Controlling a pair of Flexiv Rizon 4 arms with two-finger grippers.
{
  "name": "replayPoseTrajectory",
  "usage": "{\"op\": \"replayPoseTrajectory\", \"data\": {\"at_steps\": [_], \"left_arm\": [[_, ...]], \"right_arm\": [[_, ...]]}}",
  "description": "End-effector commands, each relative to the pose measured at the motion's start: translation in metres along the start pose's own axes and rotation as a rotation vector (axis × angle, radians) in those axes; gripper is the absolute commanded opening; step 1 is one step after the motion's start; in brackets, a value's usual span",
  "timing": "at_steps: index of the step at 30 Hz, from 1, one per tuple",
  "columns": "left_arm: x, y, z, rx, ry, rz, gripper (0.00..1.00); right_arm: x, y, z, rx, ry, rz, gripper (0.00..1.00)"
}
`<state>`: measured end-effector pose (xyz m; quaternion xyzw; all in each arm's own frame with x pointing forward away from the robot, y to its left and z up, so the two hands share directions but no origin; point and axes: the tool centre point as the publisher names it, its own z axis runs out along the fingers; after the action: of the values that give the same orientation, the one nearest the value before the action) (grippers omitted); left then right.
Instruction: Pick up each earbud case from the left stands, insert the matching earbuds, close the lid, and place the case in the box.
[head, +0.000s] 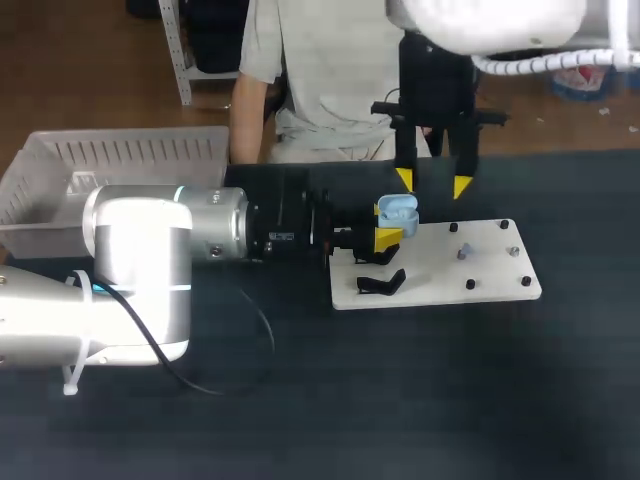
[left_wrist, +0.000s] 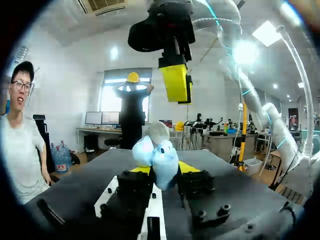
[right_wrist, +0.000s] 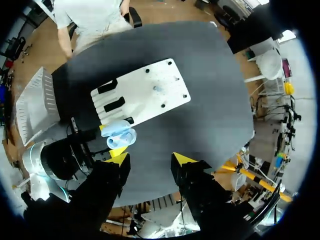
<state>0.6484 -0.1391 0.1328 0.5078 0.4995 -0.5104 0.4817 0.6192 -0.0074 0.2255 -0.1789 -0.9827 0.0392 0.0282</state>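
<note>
left gripper (head: 388, 238): reaching in low over the table (head: 300, 400) from the left side, pinching the earbud case (head: 397, 210) from two sides with its yellow fingertips (left_wrist: 187, 166), jaws standing only as wide as the case body.
earbud case: sitting upright between the left fingers, pale blue, with its lid (left_wrist: 143, 150) standing open and leaning back.
case position: hanging at the stand end of the white board (head: 440, 270), by the board's far edge; not showing clearly whether over the board or just off it.
right gripper (right_wrist: 150, 159): hovering above the board's far edge, pointing straight down, jaws spread wide and holding nothing.
right gripper and case: standing apart, with the case lying below and ahead of one right finger, not between the two.
left wrist view: showing one yellow tip of the right gripper hanging high above the held case.
white board: lying flat on the dark table, carrying several black pegs (head: 470, 285) across its right half.
black stand (head: 382, 283): resting on the board's left end, just beside the left gripper, carrying nothing.
small bluish piece (head: 463, 252): sitting mid-board among the pegs, being too small to tell what.
box (head: 110, 175): standing at the table's far left corner, white and slatted, well apart from the board and the case.
</note>
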Motion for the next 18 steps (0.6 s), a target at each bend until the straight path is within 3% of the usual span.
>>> {"op": "replayPoseTrajectory", "data": {"at_steps": [1,9,14,18], "left_arm": [[0.0,0.001,0.001,0.001,0.002,-0.001,0.0],[0.0,0.001,0.001,0.001,0.002,-0.001,0.0],[0.0,0.001,0.001,0.001,0.002,-0.001,0.0],[0.0,0.001,0.001,0.001,0.002,-0.001,0.0]], "right_arm": [[0.004,-0.018,0.006,-0.085,-0.044,-0.022,0.5],[-0.021,-0.043,0.011,-0.149,-0.084,-0.099,0.49],[-0.034,-0.052,0.007,-0.191,-0.111,-0.169,0.53],[-0.046,-0.053,0.018,-0.202,-0.104,-0.228,0.49]]}}
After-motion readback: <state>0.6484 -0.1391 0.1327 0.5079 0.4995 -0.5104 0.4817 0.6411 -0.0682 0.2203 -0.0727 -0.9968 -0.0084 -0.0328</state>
